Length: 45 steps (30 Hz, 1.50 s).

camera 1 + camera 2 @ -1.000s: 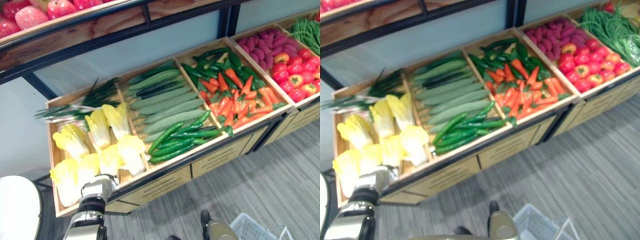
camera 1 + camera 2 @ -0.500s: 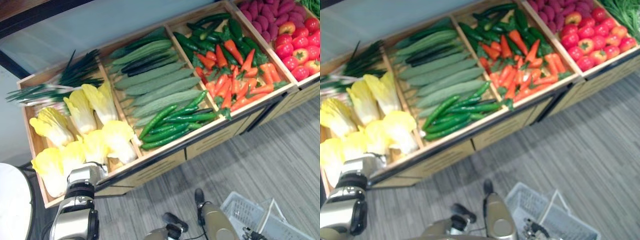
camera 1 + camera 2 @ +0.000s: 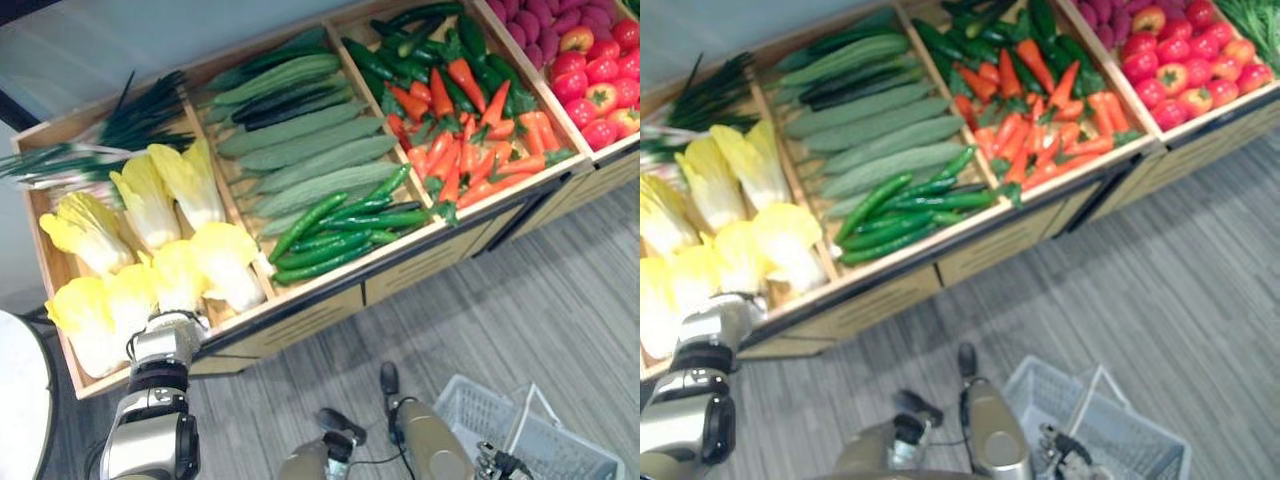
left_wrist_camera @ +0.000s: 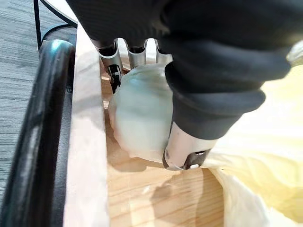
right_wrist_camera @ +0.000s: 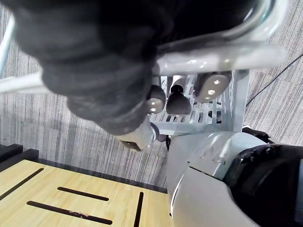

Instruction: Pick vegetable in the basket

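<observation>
Setting: a grey striped floor [image 3: 560,290] runs before a low wooden display stand [image 3: 320,300] split into bins set side by side.
Far-left bin: yellow-leaved cabbages [image 3: 150,205] are heaped toward the front, with spring onions [image 3: 120,130] laid behind them.
Second bin: long pale cucumbers [image 3: 310,160] lie at the back and slim green peppers [image 3: 330,240] at the front.
Third bin: orange carrots [image 3: 470,170] are piled at the front, with dark green vegetables behind them.
Right-hand bin: red tomatoes [image 3: 595,85] sit in front of purple roots [image 3: 530,25].
Left hand: the left hand [image 3: 160,338] reaches over the front wall of the cabbage bin. In its wrist view the fingers [image 4: 113,61] and the thumb [image 4: 182,149] are curled round the pale base of one cabbage [image 4: 142,113].
Cabbage: it lies on the bin's wooden bottom just inside the front wall, in that grip, beside the yellow leaves of its neighbours.
Right hand: the right hand [image 5: 118,71] is low at the robot's right, over the floor, with its fingers [image 5: 177,101] wrapped round the pale handle [image 5: 213,56] of the basket.
Basket: the white lattice basket [image 3: 560,450] is carried by that handle, well apart from the stand.
</observation>
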### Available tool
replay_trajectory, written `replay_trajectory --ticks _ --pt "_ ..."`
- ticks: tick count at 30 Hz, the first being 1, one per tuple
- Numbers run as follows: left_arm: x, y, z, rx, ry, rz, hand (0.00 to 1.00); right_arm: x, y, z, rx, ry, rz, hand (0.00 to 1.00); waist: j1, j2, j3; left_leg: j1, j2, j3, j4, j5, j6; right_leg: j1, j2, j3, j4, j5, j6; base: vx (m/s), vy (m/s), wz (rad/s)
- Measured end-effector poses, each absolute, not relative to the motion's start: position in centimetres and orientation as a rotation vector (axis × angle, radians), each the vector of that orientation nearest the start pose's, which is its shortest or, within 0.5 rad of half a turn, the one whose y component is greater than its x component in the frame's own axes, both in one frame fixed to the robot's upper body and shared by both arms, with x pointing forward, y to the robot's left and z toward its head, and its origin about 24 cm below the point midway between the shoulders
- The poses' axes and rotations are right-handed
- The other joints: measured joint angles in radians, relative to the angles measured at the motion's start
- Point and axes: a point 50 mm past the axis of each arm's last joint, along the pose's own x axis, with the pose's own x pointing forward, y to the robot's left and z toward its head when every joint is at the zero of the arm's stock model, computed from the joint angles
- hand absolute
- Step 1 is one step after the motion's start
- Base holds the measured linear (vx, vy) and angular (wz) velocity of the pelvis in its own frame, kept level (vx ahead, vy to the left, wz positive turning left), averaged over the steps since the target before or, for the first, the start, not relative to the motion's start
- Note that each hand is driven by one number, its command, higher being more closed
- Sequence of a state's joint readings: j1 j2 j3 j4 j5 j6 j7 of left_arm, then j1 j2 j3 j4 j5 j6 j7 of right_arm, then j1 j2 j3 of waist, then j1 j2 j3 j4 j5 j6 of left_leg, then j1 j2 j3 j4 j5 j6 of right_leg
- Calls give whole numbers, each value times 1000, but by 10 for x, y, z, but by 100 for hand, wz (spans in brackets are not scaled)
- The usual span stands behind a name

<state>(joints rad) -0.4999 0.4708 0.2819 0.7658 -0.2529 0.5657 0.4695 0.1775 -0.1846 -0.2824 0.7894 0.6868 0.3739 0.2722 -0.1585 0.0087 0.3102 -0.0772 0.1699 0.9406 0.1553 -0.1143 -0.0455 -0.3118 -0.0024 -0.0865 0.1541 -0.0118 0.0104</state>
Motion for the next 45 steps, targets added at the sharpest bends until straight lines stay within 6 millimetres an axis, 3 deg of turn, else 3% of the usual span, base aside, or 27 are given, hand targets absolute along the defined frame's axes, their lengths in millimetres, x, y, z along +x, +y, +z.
replay_trajectory --ticks 6,11,14,19,26,28,30,36,39,41,44,45 --pt "289 331 36 32 551 847 100 87 -221 -144 869 1013 -364 100 0 -21 12 36 1 -22 -9 17 -12 53 -4 -26 -8 3 -3 86 60 19" --pt "304 324 85 25 248 810 100 76 -217 -147 890 1032 -427 100 23 -19 9 82 -4 -33 1 12 -2 94 -17 -39 23 12 -21 123 90 8" --pt "307 319 103 21 142 795 100 64 -216 -150 900 1052 -465 100 26 -6 -23 99 -5 -43 4 15 6 114 -16 -45 30 6 -30 203 101 6" --pt "309 311 106 -3 113 774 100 43 -212 -155 919 1095 -517 100 27 12 -95 140 -7 -55 -15 20 19 156 -9 -48 24 -9 -38 140 62 -1" --pt "308 301 94 -57 119 745 100 23 -212 -161 931 1155 -597 100 27 18 -134 169 -17 -84 -50 30 14 198 -2 -58 -10 -15 -39 13 28 8" --pt "305 301 92 -94 95 742 100 7 -212 -164 938 1184 -648 100 27 27 -165 166 -21 -101 -67 33 9 204 -2 -70 -26 -14 -38 -19 25 17" --pt "304 298 96 -139 42 725 100 -6 -213 -164 948 1205 -693 100 31 39 -190 166 -22 -107 -72 33 8 215 0 -75 -50 -9 -31 2 45 11" --pt "293 279 113 -166 -75 589 100 -14 -216 -165 936 1212 -738 100 32 47 -217 166 -33 -108 -74 34 4 218 2 -58 -81 9 -20 12 43 -7" --pt "275 269 103 -188 -71 564 100 -14 -215 -166 925 1229 -745 100 80 36 -228 161 -37 -324 -10 23 16 220 23 46 -118 37 -21 58 -18 -97" --pt "263 264 87 -205 -28 575 100 -7 -215 -167 916 1231 -721 100 90 41 -230 141 -37 -526 44 -25 15 218 49 125 -140 64 -24 31 -18 -115" --pt "251 258 72 -232 18 589 100 -4 -214 -167 892 1251 -710 100 113 46 -231 138 -39 -722 86 -96 2 217 91 228 -156 100 -22 -33 84 -113" --pt "249 257 71 -237 21 587 100 -4 -213 -167 890 1253 -711 100 113 47 -230 139 -38 -737 92 -106 -3 214 98 239 -155 105 -20 -72 118 -100"
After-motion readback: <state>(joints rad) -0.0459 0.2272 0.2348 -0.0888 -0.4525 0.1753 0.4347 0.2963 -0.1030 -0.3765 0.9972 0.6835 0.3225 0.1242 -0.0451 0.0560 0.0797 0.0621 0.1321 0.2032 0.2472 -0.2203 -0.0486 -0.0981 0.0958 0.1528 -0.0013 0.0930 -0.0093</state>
